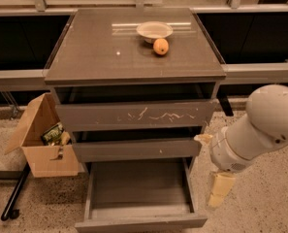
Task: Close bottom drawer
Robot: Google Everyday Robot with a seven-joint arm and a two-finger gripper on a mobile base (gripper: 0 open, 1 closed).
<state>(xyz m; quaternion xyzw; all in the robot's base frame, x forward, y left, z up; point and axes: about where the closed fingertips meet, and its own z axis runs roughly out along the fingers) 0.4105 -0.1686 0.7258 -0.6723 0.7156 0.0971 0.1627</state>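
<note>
1. Camera view looked down on my gripper (pixel 219 187), which hung low beside the cabinet (pixel 134 57), over the speckled floor (pixel 264 212).
2. The gripper was spread wide open. It held nothing that I could see, and it touched no drawer.
3. My pale arm (pixel 262 125) came in from the right edge of the view and bent down toward the gripper.
4. The bottom drawer (pixel 138 188) sat just to the left of the gripper, as the camera saw it, and at about the same height. It stood pulled far out of the cabinet, with its grey interior showing and its plain flat front nearest the camera.
5. Its right side wall was the part closest to the gripper, with a narrow strip of floor between them.
6. Above and left of the gripper was the middle drawer (pixel 136 149), which stuck out only slightly.
7. Higher again was the top drawer (pixel 136 114), with white scratches across its front. It also stood slightly out.
8. Far above the gripper, on the cabinet's top, a pale bowl (pixel 154 30) stood with an orange (pixel 160 46) just in front of it.
9. Well to the left of the gripper, beyond the cabinet, an open cardboard box (pixel 41 154) sat on the floor with some packets in it.
</note>
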